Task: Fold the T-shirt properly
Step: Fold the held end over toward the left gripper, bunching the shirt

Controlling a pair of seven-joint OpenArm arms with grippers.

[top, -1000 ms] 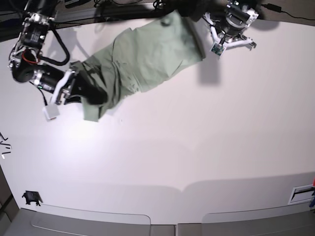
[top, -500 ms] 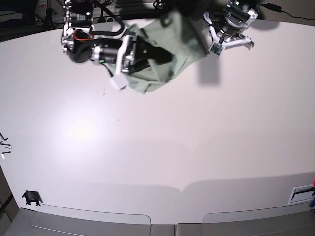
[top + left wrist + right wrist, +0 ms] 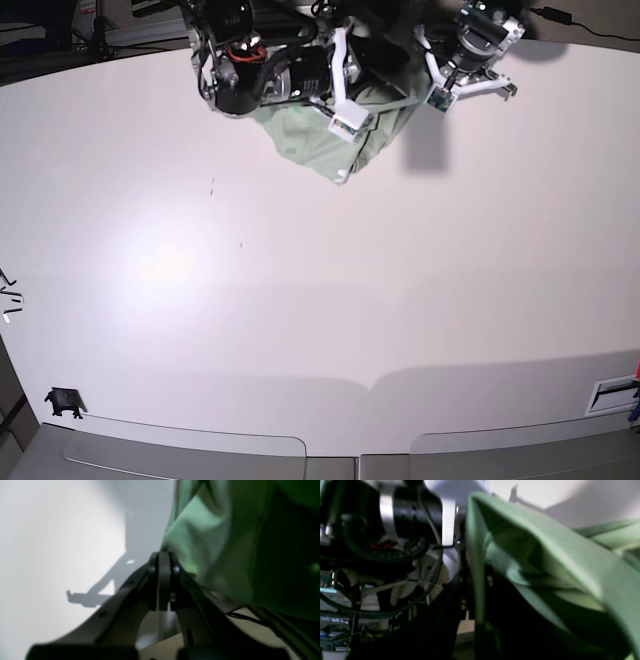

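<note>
Overhead and wrist views of a two-arm robot at a broad white table (image 3: 320, 300). The pale mint-green soft cloth T-shirt (image 3: 325, 140) lies bunched in a crumpled heap at the far edge of the table, between the two arms, its lowest fold hanging toward the viewer. The right arm, black with a white camera block, lies across the top of the heap from the left; its right gripper (image 3: 472, 585) has its dark jaws pressed together on a fold of the T-shirt (image 3: 545, 562), which stands up from the grip and fills the right of that wrist view. The left arm, with dark fingers, sits at the far right edge of the heap. In its wrist view the left gripper (image 3: 160, 580) has its two dark jaws pressed flat against each other, with the green cloth (image 3: 200, 535) just behind and beside the tips; whether any cloth is pinched there cannot be told. A small black clip-like object (image 3: 64, 402) rests near the table's near left corner.
</note>
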